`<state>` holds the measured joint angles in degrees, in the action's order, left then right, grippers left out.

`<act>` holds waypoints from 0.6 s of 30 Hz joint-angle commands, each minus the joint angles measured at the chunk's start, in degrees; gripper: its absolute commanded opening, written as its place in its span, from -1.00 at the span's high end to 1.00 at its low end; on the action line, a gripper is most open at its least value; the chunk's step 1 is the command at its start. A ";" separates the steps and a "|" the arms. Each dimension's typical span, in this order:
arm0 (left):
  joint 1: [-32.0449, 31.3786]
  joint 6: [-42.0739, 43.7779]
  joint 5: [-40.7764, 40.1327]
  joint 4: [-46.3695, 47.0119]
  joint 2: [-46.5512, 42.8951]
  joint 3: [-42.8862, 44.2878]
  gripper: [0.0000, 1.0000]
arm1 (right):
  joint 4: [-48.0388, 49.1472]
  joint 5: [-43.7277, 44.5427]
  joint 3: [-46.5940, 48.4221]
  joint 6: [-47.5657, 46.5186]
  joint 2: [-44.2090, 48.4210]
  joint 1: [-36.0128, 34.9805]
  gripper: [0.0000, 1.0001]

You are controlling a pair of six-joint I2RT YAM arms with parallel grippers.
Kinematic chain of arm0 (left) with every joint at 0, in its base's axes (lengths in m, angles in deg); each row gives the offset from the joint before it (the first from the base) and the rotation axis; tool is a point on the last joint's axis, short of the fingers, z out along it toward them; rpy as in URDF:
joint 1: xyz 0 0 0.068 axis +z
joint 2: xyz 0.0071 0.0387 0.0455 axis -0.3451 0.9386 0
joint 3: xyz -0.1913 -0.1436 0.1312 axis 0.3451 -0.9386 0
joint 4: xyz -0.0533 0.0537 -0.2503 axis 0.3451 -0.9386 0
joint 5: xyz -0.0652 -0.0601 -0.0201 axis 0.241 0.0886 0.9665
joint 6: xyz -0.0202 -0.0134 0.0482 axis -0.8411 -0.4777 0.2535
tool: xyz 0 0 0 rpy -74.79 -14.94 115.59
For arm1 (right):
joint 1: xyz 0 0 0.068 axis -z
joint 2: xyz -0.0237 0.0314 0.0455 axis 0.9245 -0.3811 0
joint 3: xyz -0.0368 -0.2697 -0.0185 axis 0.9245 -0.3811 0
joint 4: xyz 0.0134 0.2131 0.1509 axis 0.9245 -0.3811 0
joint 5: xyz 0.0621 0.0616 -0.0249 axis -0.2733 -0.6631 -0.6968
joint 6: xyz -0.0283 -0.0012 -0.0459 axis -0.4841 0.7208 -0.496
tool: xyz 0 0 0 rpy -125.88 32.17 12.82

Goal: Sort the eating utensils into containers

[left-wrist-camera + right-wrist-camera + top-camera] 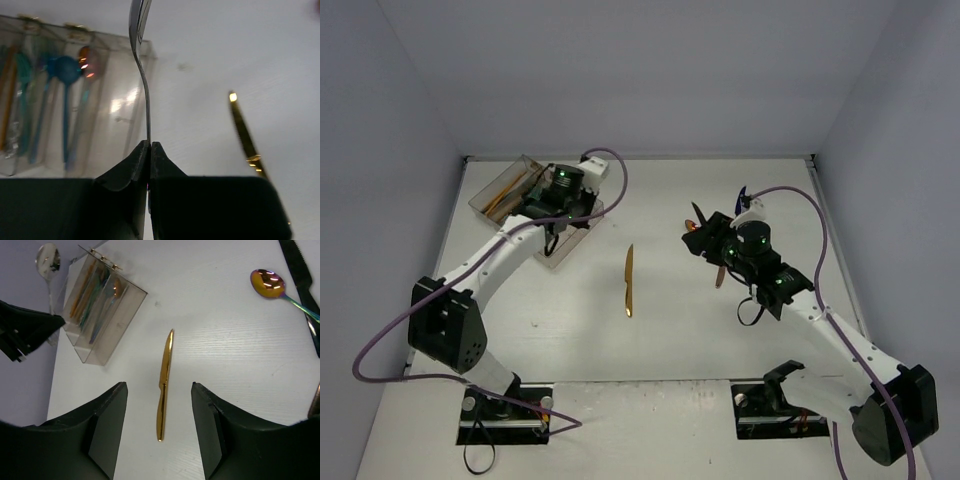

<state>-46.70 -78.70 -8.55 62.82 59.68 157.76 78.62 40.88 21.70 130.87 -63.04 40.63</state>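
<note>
L gripper (150, 147) clamped on silver spoon (143, 85), thin handle edge-on, at tray (122, 107) right wall, upper left of top view. Risk: spoon may pivot, drop outside compartment. R gripper (158, 390) jaws apart right of gold knife (166, 355), frame centre; flat blade may skid.

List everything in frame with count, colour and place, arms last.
tray: one, clear, divided; far left of table
utensils in tray: several, count unclear; teal, blue, gold; lying in the compartments
silver spoon: one, silver; held by its handle beside the tray
gold knife: one, gold; flat on table centre
iridescent spoon: one, orange-gold bowl, blue-green handle; table, right side
black knife: one, black; next to iridescent spoon
copper utensil: one, type unclear; by right arm
blue utensil: one, type unclear; far right
table: one, white
left pincer: shut on silver spoon
right pincer: open, empty, right of gold knife
</note>
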 commanded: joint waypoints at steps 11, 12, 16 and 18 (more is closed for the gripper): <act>19.68 27.94 6.08 -5.63 15.10 11.53 1.00 | 0.34 -3.47 -2.76 -6.46 0.96 5.48 -0.03; 19.79 28.68 5.41 -5.55 16.24 11.90 1.00 | 0.31 -4.01 -2.93 -6.65 0.75 5.87 -0.03; 20.92 29.43 4.46 -5.77 20.07 13.82 1.00 | 0.00 -5.79 -3.24 -7.43 0.14 7.27 -0.03; 21.27 29.39 4.46 -5.73 21.12 14.51 0.93 | -0.13 -6.01 -3.28 -8.08 -0.08 7.49 -0.03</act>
<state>-26.36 -52.29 -4.40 56.69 81.54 167.73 76.46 37.07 18.10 124.87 -62.60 47.30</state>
